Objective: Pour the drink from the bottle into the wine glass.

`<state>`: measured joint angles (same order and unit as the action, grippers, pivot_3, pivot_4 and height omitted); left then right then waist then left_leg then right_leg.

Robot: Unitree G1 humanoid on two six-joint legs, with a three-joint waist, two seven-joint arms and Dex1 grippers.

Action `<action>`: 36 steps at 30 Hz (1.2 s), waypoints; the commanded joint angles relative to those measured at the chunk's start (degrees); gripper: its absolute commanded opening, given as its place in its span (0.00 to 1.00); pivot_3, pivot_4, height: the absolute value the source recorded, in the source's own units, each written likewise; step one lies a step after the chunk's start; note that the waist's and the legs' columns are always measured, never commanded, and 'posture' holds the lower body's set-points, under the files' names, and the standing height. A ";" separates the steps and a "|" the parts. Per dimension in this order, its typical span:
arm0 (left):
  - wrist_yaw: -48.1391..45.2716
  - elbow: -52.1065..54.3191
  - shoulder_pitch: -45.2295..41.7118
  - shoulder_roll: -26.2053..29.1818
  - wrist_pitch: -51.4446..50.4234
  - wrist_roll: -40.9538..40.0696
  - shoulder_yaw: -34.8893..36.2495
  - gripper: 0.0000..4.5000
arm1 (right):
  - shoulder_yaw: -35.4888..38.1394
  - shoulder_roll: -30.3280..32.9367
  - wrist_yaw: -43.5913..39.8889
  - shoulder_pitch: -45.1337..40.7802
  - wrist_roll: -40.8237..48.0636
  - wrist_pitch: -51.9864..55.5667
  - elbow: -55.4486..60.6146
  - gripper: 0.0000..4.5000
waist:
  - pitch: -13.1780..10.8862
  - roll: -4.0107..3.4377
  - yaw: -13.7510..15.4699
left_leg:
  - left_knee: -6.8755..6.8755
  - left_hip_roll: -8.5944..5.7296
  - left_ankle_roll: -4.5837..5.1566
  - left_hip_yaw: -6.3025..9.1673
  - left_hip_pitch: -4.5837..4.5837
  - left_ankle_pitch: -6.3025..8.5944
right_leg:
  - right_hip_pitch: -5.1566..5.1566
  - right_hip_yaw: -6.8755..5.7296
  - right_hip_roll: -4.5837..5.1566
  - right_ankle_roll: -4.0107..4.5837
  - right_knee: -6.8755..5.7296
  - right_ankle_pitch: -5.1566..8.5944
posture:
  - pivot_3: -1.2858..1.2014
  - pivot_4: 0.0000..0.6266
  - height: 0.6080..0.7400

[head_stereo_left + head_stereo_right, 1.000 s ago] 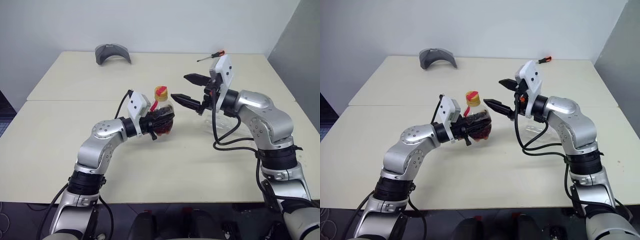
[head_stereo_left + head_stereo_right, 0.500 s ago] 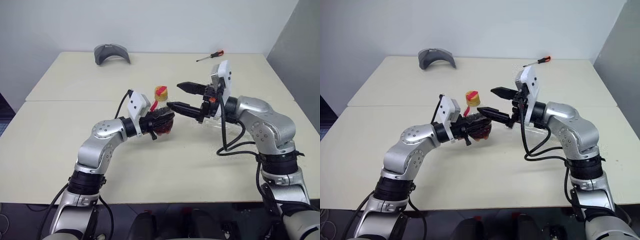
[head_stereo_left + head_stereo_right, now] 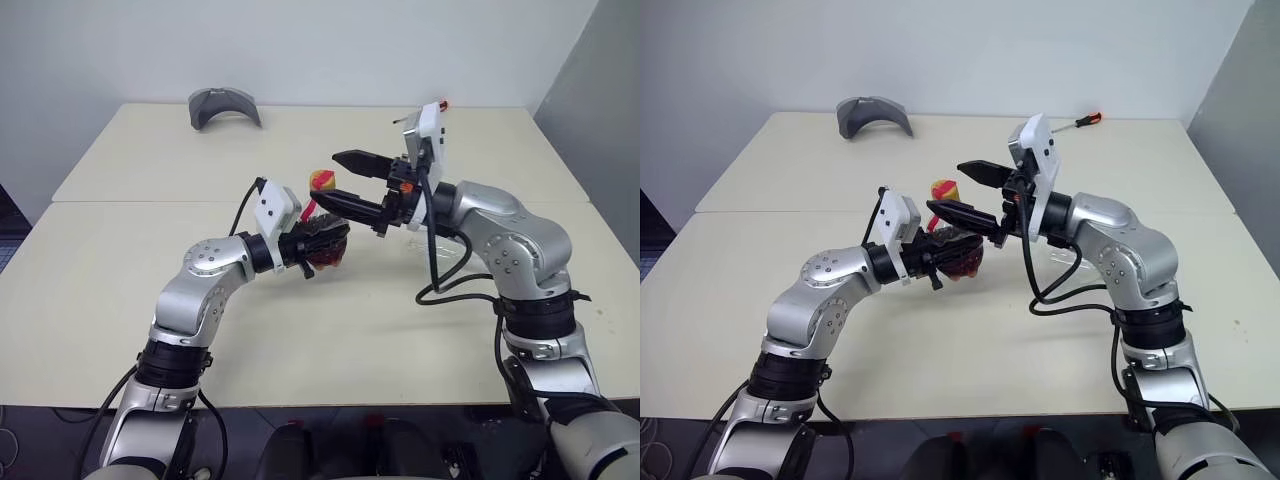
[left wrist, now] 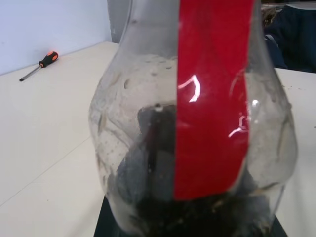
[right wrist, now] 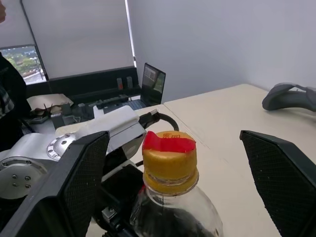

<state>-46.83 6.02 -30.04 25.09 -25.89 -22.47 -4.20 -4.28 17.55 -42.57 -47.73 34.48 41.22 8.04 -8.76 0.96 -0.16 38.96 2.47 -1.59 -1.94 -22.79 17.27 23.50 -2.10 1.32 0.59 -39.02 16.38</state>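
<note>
My left gripper (image 3: 322, 240) is shut on the belly of the bottle (image 3: 326, 252) and holds it upright above the table (image 3: 120, 290). The bottle is small and clear, with a red label strip (image 4: 212, 98) and a yellow cap (image 5: 169, 160) banded in red. The dark drink (image 4: 163, 217) fills its lower part. My right gripper (image 3: 323, 177) is open and points left, one finger on each side of the cap without touching it. The wine glass (image 3: 447, 246) is largely hidden behind my right forearm; a faint clear part shows.
A grey curved object (image 3: 224, 105) lies at the table's far left edge. A red-handled screwdriver (image 3: 1080, 121) lies at the far right. A seam (image 3: 120, 201) runs across the table. Bare tabletop lies in front of both arms.
My right gripper has swung left and a little up, from beside the bottle to straddling its cap, still open. The left gripper and bottle have stayed put.
</note>
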 commanded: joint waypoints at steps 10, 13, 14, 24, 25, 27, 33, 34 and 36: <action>0.15 1.71 -1.23 0.01 1.18 -0.19 0.97 0.20 | -0.64 -1.37 -1.08 -1.31 -1.53 -2.33 -0.48 0.92 | 0.00 0.00 0.00 | 0.00 0.00 0.00 -0.01 0.00 0.00 | 0.00 0.00 0.00 0.00 0.00 0.00 | 0.52 0.24 1.00; 0.08 1.84 -1.12 0.01 1.20 -0.18 0.87 0.20 | -0.30 -1.69 -1.00 -1.42 -1.12 -1.95 -0.59 0.72 | 0.00 0.00 0.00 | 0.00 0.00 0.00 0.00 0.00 0.00 | 0.00 0.00 0.00 0.00 0.00 0.00 | 0.52 0.24 1.00; 0.06 1.90 -1.05 0.00 1.21 -0.18 0.84 0.20 | -0.12 -1.80 -0.93 -1.46 -0.89 -1.71 -0.53 0.66 | 0.00 0.00 0.00 | 0.00 0.00 0.00 0.00 0.00 0.00 | 0.00 0.00 0.00 0.00 0.00 0.00 | 0.52 0.24 1.00; -0.12 2.16 -0.81 -0.05 1.23 -0.16 0.54 0.20 | 1.30 -2.34 0.21 -1.74 0.31 0.66 -0.11 0.28 | 0.00 0.00 0.00 | 0.00 0.00 0.00 0.00 0.00 0.00 | 0.00 0.00 0.00 0.00 -0.01 0.00 | 0.52 0.24 1.00; -0.12 2.25 -0.73 -0.04 1.23 -0.17 0.51 0.20 | 1.25 -2.25 0.11 -1.74 0.30 0.68 -0.01 0.28 | 0.00 0.00 0.00 | 0.00 0.00 0.00 0.00 0.00 0.00 | 0.00 0.00 0.00 0.00 0.00 0.00 | 0.52 0.24 1.00; -0.20 2.65 -0.42 0.04 1.13 -0.30 0.50 0.20 | 1.57 -2.23 -0.54 -1.88 1.04 0.72 0.35 0.28 | 0.00 0.00 0.00 | 0.00 0.00 0.00 0.00 0.00 0.00 | 0.00 0.00 0.00 0.00 0.00 0.00 | 0.52 0.24 1.00; -1.11 4.77 1.07 0.62 0.46 -1.30 0.69 0.20 | 0.78 0.83 -7.76 -1.41 2.89 -1.15 2.32 0.28 | 0.00 0.00 0.00 | 0.00 0.00 0.00 0.00 -0.01 0.00 | 0.00 0.00 0.00 0.00 0.01 0.00 | 0.52 0.24 1.00; -1.50 5.41 1.44 0.77 0.26 -1.59 0.70 0.20 | 0.47 1.53 -9.27 -1.22 2.86 -1.78 2.64 0.28 | 0.00 0.00 0.00 | 0.00 0.00 0.00 0.00 -0.01 0.00 | 0.00 0.00 0.00 0.00 0.01 0.00 | 0.52 0.24 1.00; -2.08 6.67 2.15 0.92 -0.29 -2.16 0.76 0.20 | 0.05 2.65 -11.80 -1.04 2.84 -2.65 3.16 0.28 | 0.00 0.00 0.00 | 0.00 0.00 0.01 0.00 0.00 0.01 | 0.00 0.00 0.00 0.00 0.01 0.00 | 0.52 0.24 1.00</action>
<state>-48.50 10.58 -28.13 25.32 -25.98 -23.09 -4.56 -4.70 19.59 -50.97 -48.09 35.26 40.62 7.77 -8.76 0.96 -0.15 38.96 2.47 -1.55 -1.94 -22.80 17.30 23.50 -2.10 1.33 0.59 -39.02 16.38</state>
